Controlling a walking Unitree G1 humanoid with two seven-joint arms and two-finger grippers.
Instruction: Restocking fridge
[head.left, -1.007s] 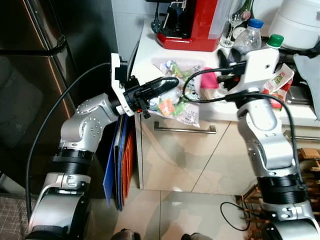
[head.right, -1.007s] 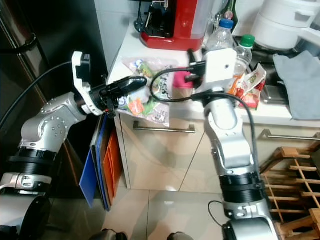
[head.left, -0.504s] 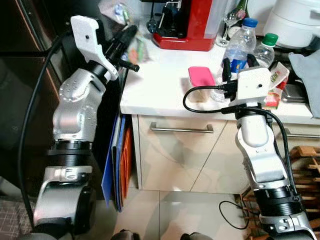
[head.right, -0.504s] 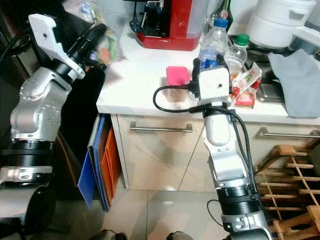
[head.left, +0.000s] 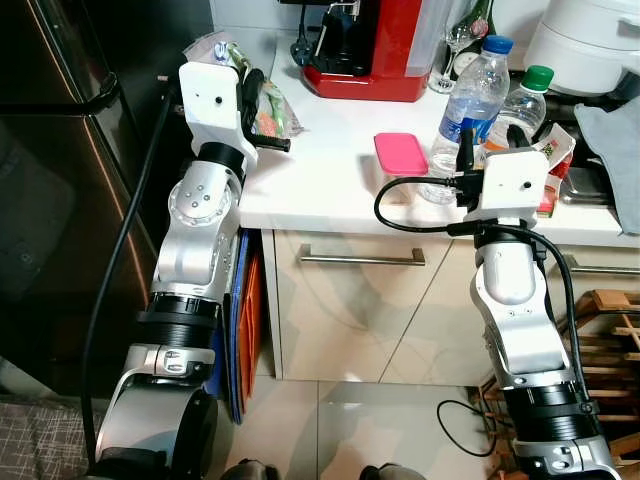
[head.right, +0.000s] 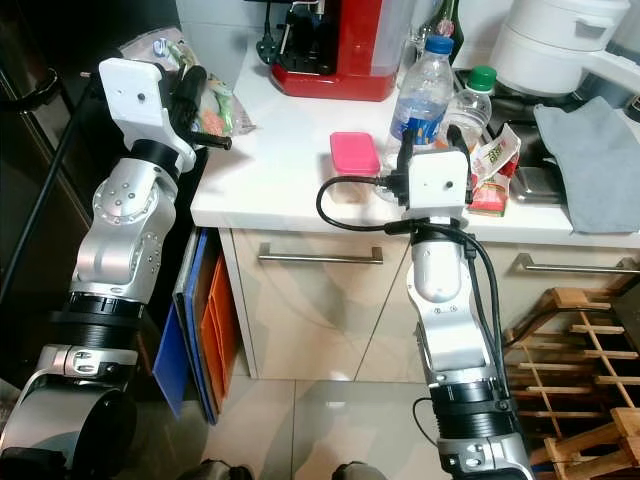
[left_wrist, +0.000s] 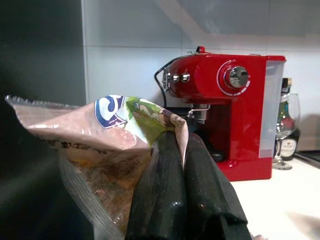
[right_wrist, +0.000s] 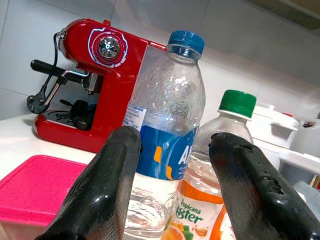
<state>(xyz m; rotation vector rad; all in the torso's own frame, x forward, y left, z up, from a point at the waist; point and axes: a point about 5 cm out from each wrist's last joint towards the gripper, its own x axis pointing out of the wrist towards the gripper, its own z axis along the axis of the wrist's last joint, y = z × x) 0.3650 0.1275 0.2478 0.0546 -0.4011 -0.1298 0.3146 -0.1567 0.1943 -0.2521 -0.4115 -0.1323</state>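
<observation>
Left gripper (left_wrist: 180, 150) clenched on a thin fold of the snack bag (left_wrist: 100, 135), fingers pressed together with film trapped between them; arm raised at the counter's (head.left: 330, 180) left edge, bag hanging off the fingertips on the side toward the dark fridge (head.left: 60, 150). Right gripper (right_wrist: 172, 165) spread wide and holding nothing, its fingers framing the blue-cap bottle (right_wrist: 167, 125) just ahead but, as far as I can judge, not yet touching it. Step in hand, by my reading: carry the bag across to the fridge. To do it well: keep the pinch firm, since only an edge of film is held and the weight hangs below it; swing slowly so the load does not pendulum or tear free; keep the bag clear of the counter corner; fridge door looks shut, so it must be opened before the bag can go in. Bag: clear crinkled plastic, pinkish tint, printed patch in blue, white and green near the grip, orange and green contents faintly visible, soft, slack and lightly filled. Beyond the right gripper: green-cap bottle (right_wrist: 220, 165) touching or just beside the blue-cap one, pink box (head.left: 402, 155) to its left, red coffee machine (head.left: 375, 50) further back. Slip risk: moderate.
</observation>
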